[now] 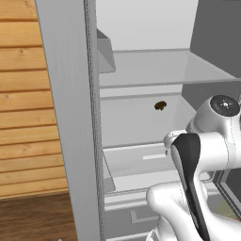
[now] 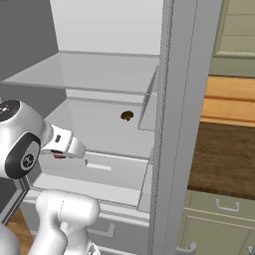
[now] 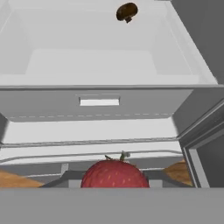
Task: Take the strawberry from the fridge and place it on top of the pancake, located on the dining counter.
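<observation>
Strawberry: sits right at the bottom of the hand view, red, seeded, green calyx on top, between where the fingertips should rise. Right base view shows a red speck under the gripper, in front of the fridge interior at lower-shelf height. Fingertips themselves hidden; jaws look part-closed, and by its place the berry appears pinched between them, clear of the shelf.

Handling, as judged: very light, soft-fleshed, bruises under hard squeeze; skin slightly slick, rounded sides let it roll or squirt out. Best hold across the widest middle, gentle pressure, calyx up. Avoid jolts when swinging out.

Small dark brown lump lies well apart, far back on the shelf. Pancake and dining counter not identified here.
</observation>
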